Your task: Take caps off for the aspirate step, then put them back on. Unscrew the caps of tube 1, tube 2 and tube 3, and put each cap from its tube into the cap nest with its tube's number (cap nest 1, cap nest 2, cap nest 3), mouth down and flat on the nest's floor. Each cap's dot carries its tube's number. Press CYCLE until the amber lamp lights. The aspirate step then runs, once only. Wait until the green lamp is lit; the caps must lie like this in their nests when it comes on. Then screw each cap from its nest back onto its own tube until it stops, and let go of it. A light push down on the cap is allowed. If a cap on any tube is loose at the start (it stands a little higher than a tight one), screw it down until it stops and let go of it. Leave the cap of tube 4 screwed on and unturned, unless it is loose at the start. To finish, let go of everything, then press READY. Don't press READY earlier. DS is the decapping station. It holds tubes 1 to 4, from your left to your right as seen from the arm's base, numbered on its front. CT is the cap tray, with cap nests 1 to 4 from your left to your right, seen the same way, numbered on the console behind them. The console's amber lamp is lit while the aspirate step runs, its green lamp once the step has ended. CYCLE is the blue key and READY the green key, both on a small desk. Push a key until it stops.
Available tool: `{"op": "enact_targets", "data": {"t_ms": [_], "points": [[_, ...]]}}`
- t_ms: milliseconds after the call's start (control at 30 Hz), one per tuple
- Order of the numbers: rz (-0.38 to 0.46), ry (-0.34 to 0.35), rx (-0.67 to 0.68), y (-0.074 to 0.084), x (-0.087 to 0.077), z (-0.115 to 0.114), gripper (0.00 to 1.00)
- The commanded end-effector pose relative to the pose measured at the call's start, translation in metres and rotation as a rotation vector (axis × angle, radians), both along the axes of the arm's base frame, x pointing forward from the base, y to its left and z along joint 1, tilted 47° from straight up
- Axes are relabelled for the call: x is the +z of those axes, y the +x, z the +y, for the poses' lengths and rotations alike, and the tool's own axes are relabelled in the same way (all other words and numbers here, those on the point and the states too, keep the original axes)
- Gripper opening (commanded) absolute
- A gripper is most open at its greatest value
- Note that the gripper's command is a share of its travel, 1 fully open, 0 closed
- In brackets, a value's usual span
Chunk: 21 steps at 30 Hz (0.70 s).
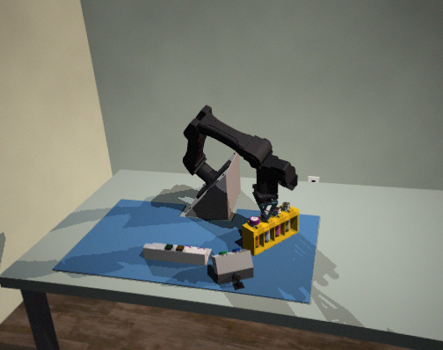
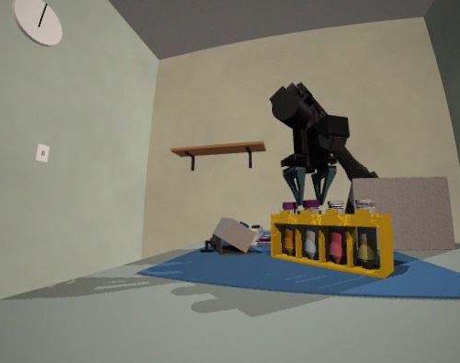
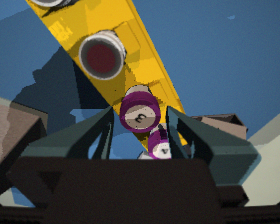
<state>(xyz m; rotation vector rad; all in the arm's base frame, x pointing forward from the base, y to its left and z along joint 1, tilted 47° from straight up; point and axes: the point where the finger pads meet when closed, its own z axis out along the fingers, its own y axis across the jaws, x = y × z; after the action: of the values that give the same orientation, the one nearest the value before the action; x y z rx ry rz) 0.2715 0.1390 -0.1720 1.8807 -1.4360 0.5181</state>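
Note:
The yellow decapping station (image 1: 272, 229) holds four tubes. In the wrist view the purple cap with dot 3 (image 3: 139, 114) sits on its tube between my fingers, with a small gap on each side. The purple cap of tube 4 (image 3: 160, 145) is just behind it. Tube 2 (image 3: 101, 55) stands open, with no cap. My gripper (image 3: 139, 111) is open and straddles cap 3 from above; it also shows in the exterior view (image 2: 308, 202), fingertips at cap height. Purple shapes lie at the right end of the cap tray (image 1: 177, 252).
The small desk with the blue and green keys (image 1: 232, 266) stands in front of the station, next to the tray. A grey slanted panel (image 1: 217, 193) stands behind, by the arm. Everything rests on a blue mat (image 1: 186, 246).

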Motion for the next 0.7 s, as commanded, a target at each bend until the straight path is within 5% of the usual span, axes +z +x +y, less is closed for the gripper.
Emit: {"op": "enact_targets", "data": {"t_ms": [0,67,167,467,667], "points": [[-0.197,-0.002,-0.154,0.0029,0.0033,0.0112,0.49],[-0.197,-0.002,-0.154,0.0029,0.0033,0.0112,0.49],[-0.369,-0.024,-0.317,0.0031,0.0044,0.0122,0.49],[-0.681,-0.063,-0.609,0.0021,0.0034,0.0134,0.49],[-0.681,-0.063,-0.609,0.0021,0.0034,0.0134,0.49]]}}
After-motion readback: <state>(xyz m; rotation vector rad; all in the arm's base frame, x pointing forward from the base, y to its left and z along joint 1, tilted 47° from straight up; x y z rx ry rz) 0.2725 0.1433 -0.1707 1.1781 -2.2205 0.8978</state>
